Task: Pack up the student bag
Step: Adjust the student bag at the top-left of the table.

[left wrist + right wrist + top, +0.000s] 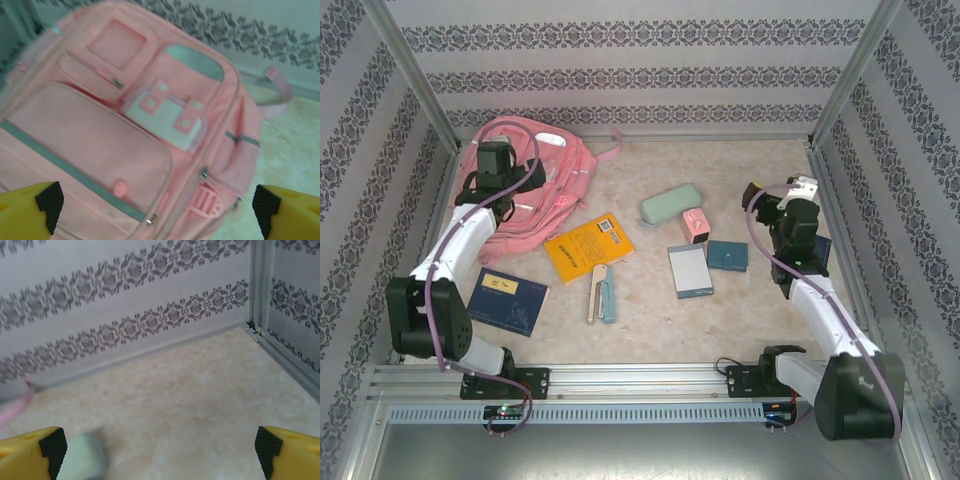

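Left fingers wide over student bag, book beside

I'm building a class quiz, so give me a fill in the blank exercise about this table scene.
1. The left gripper hangs over the ____ student bag.
2. The right gripper has its jaws ____.
3. The book bearing a barcode is ____.
Missing words: pink; open; yellow.

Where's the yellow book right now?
In the top view, the yellow book lies flat on the table, left of the middle, just beside the pink student bag, with the mint pencil case farther back to its right.
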